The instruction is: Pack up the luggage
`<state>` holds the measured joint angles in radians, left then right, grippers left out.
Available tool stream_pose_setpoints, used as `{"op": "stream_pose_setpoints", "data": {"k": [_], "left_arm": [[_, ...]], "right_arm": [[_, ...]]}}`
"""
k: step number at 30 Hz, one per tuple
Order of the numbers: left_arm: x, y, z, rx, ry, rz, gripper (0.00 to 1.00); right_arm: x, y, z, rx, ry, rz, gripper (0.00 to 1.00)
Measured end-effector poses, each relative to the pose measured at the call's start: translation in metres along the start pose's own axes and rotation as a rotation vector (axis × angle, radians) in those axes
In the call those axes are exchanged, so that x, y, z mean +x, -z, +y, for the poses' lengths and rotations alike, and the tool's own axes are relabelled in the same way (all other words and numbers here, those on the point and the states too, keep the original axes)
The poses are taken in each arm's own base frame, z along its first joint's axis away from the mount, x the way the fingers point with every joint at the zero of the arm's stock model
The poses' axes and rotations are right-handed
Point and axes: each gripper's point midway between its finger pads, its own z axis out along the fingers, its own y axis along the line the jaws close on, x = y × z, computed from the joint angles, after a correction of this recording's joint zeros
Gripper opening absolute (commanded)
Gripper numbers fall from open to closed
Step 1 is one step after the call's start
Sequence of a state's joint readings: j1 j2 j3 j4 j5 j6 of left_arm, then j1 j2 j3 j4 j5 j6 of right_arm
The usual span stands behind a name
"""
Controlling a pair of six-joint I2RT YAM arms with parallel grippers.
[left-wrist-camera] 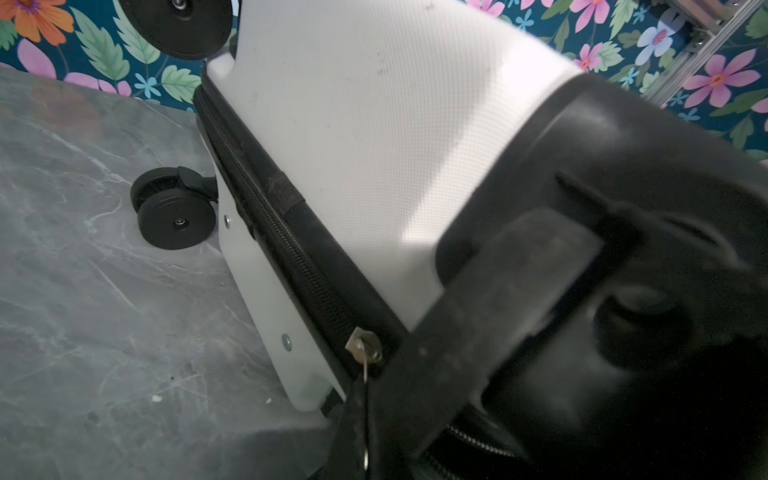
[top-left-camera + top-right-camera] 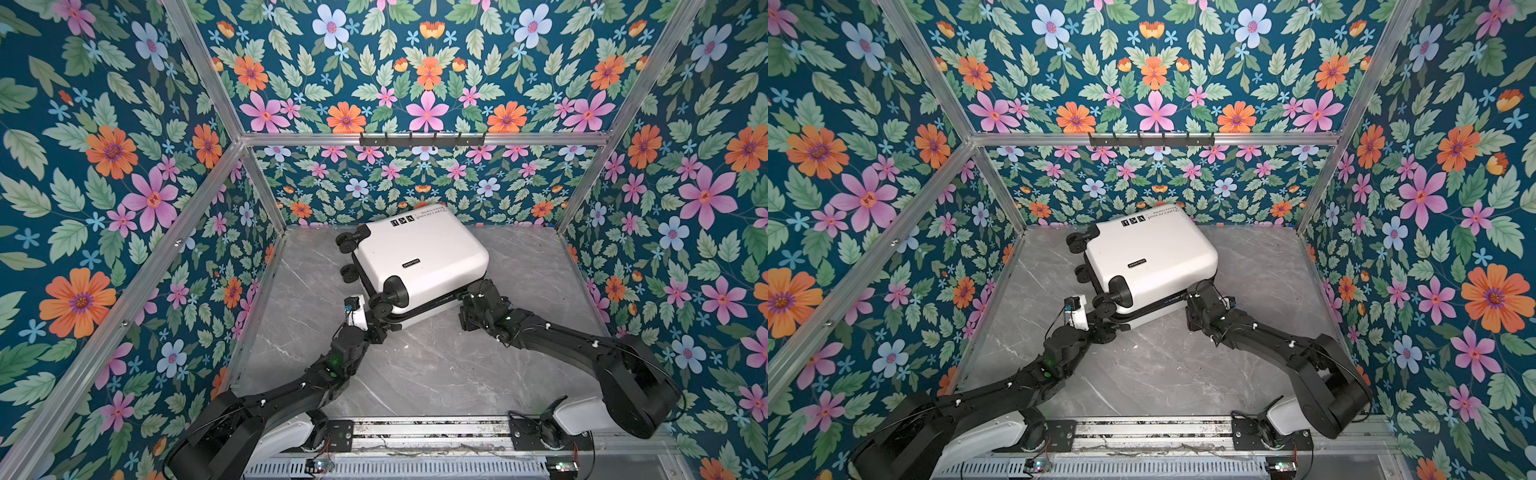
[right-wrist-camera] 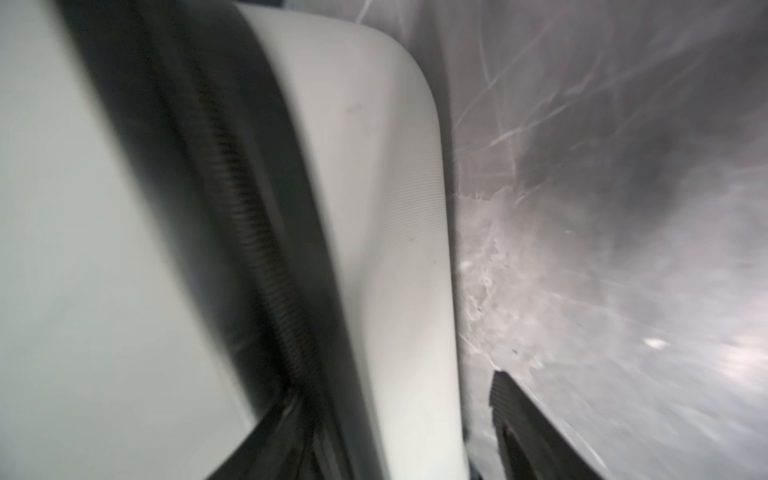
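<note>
The luggage (image 2: 419, 257) (image 2: 1150, 253) is a white hard-shell suitcase lying flat and closed at the back of the grey marble table (image 2: 415, 365), with its black wheels (image 2: 347, 243) pointing left. My left gripper (image 2: 384, 328) (image 2: 1108, 328) is at its near left corner, under a wheel. In the left wrist view it (image 1: 368, 415) is shut on the metal zipper pull (image 1: 365, 348) of the black zipper seam. My right gripper (image 2: 465, 301) (image 2: 1190, 305) is at the near right corner. Its jaws (image 3: 395, 415) stand open astride the lower shell's edge.
Floral walls and aluminium frame posts close in the table on three sides. A black hook rail (image 2: 422, 139) hangs on the back wall above the suitcase. The arms' mounting rail (image 2: 415, 432) runs along the front edge.
</note>
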<state>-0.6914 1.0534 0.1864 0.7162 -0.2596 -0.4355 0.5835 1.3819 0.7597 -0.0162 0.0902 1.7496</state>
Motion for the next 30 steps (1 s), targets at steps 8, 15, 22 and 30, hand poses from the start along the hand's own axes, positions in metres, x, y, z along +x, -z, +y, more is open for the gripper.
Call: {"op": "stream_pose_setpoints", "data": {"k": [8, 15, 22, 30], "left_arm": [[0.001, 0.001, 0.003, 0.044, -0.012, 0.007, 0.00], [0.001, -0.002, 0.001, 0.067, -0.027, 0.008, 0.00], [0.001, 0.000, 0.000, 0.082, -0.044, 0.012, 0.00], [0.001, -0.001, -0.002, 0.089, -0.052, 0.021, 0.00]], "right_arm": [[0.060, 0.091, 0.065, -0.098, 0.696, 0.132, 0.62], [0.140, 0.103, 0.092, -0.160, 1.292, 0.328, 0.68], [0.200, 0.097, 0.106, -0.220, 1.551, 0.520, 0.36], [0.257, 0.093, 0.056, -0.194, 1.420, 0.747, 0.38]]}}
